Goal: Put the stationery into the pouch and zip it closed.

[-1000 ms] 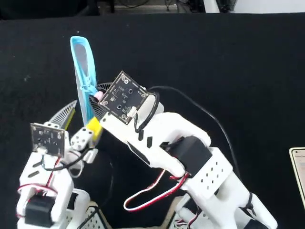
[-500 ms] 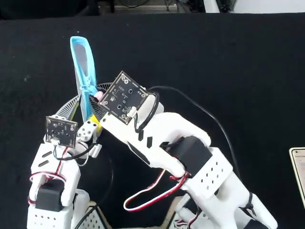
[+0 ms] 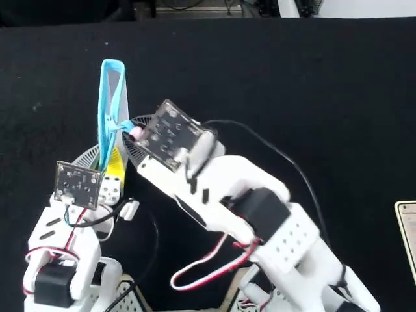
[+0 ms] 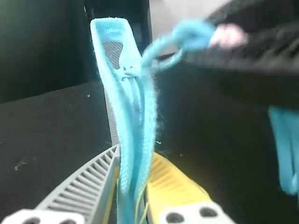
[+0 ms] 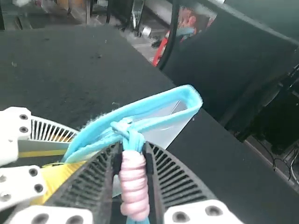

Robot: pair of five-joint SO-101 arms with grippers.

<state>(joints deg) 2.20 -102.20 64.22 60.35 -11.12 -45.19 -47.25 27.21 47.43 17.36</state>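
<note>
Spotted the pouch [image 3: 112, 97] lifted up on its narrow edge over the left part of the black table [image 3: 292, 97], with blue trim looping over the top and grey mesh inside the loop. Had loads of open cloth around it: bare black on the far side and off to the right, with just a pale card [image 3: 407, 227] poking in at the right edge, well apart from everything. Looked much tighter on the near side, with both arms bunched up right under the pouch.

Caught the left gripper [image 4: 133, 161] pinched shut on the pouch's lower end, grey finger [image 4: 84, 191] on one face and yellow finger [image 4: 173, 186] on the other, with the blue trim squeezed in between.

Caught the right gripper [image 5: 133, 151] clamped tight on the pink zip pull [image 5: 134, 184], black fingers [image 5: 91, 186] pressed against both sides of it. Traced a blue cord [image 5: 134, 140] from that pull to a knot on the pouch's edge. From the high view, placed this gripper just beside the pouch, roughly halfway up its side.

Couldn't tell how far the zip was done up, and honestly couldn't make out what sat inside the pouch either.
</note>
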